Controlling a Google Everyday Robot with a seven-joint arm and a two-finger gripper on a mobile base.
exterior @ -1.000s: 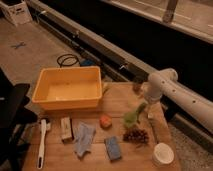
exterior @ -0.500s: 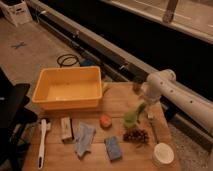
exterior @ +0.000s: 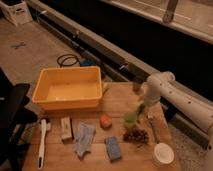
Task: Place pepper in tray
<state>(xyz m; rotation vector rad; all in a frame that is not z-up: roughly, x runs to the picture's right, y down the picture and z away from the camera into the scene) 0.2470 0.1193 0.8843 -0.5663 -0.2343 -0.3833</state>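
Observation:
The yellow tray (exterior: 45, 97) stands at the back left of the wooden table. My gripper (exterior: 140, 106) hangs from the white arm (exterior: 172, 97) at the table's right side, well to the right of the tray. Just below it stands the round light-green cup (exterior: 130, 120). A slim green shape, which looks like the pepper (exterior: 137, 109), reaches from the cup's far side up to the gripper. I cannot tell whether it is held.
An orange lump (exterior: 105, 121) lies left of the cup. Dark grapes (exterior: 136, 136), a metal utensil (exterior: 151, 128) and a white bowl (exterior: 162, 154) are at the front right. A blue sponge (exterior: 113, 148), blue cloth (exterior: 83, 139), tan block (exterior: 66, 129) and white brush (exterior: 42, 147) line the front.

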